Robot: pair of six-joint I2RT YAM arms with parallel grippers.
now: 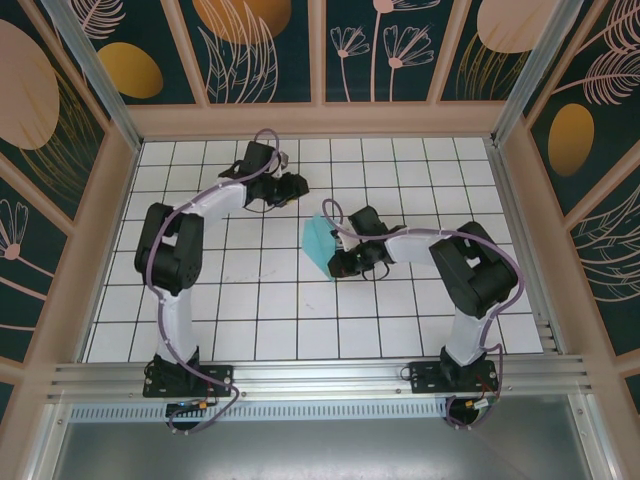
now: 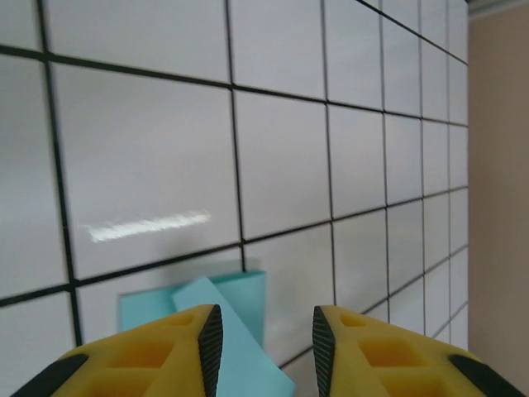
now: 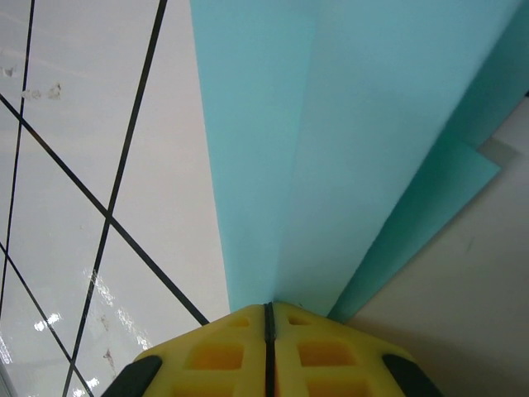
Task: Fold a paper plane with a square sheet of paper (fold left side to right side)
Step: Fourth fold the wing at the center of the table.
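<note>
Right gripper [image 3: 269,328] clamped tight on the partly folded turquoise sheet [image 1: 319,245].
Sheet lies mid-table, pinched at its 5 o'clock edge. Left gripper [image 2: 264,343] hovers at its 11 o'clock, fingers moderately parted, holding nothing.

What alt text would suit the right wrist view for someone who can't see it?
The yellow right pincer is shut on the edge of a folded turquoise paper sheet, whose overlapping layers spread up across the frame. The white table with black grid lines lies behind at left.
</note>
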